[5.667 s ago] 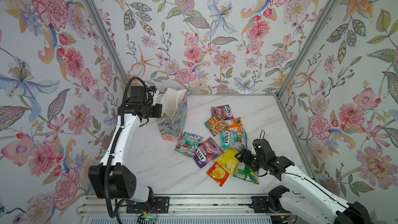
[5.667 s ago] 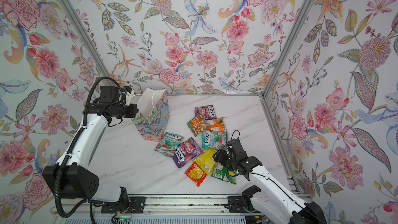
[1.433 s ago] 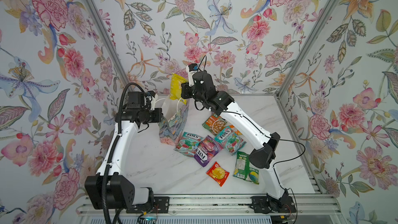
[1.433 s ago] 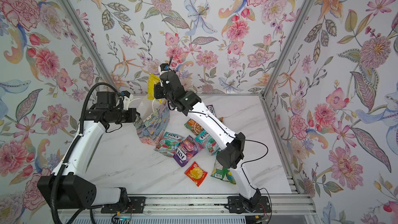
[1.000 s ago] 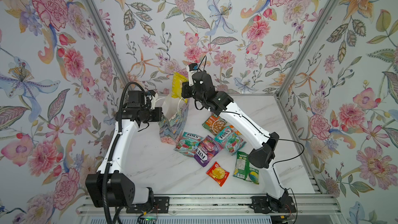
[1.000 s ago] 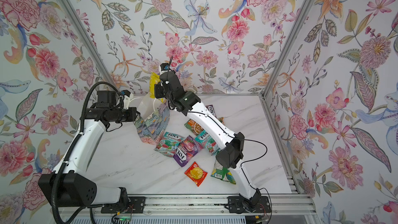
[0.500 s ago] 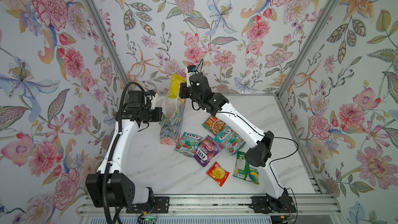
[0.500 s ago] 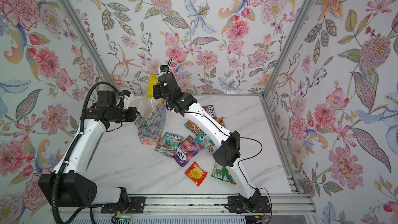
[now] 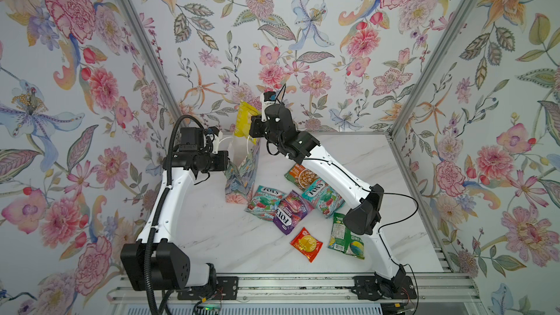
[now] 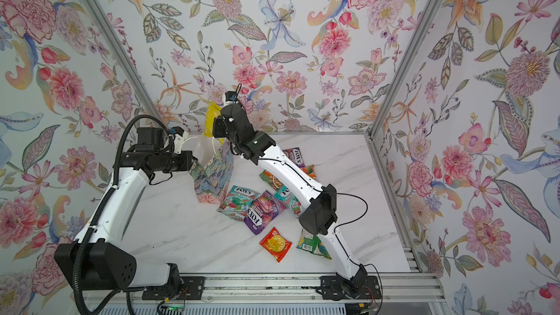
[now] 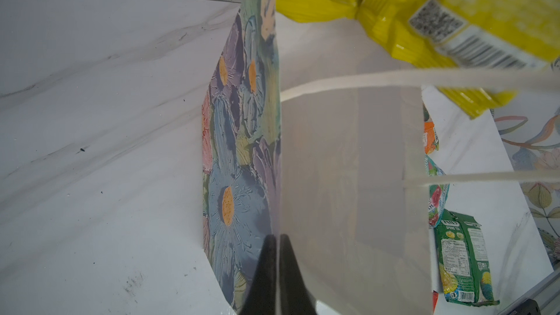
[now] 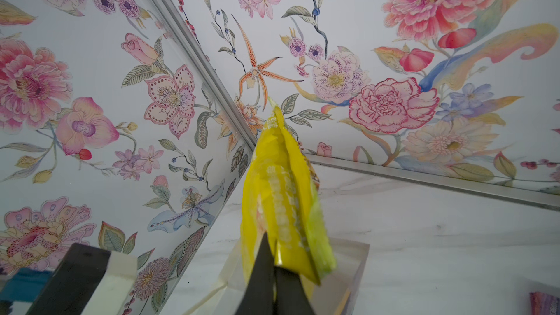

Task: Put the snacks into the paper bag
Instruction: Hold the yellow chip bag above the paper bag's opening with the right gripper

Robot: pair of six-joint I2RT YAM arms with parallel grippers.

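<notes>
Right wrist view: right pincer [image 12: 274,260] was clamped on yellow snack packet [image 12: 280,195], paper bag [image 12: 345,263] open just beneath it. Left pincer [image 11: 277,239] pinched bag's rim. Other snacks [image 9: 289,213] lay on bench [image 9: 212,231], apart from both.

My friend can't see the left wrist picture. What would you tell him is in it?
The left end effector pinches the rim of the flowery paper bag, while a yellow snack packet hangs over its white inside.

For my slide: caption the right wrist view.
Right gripper holds a yellow packet over the open paper bag.
</notes>
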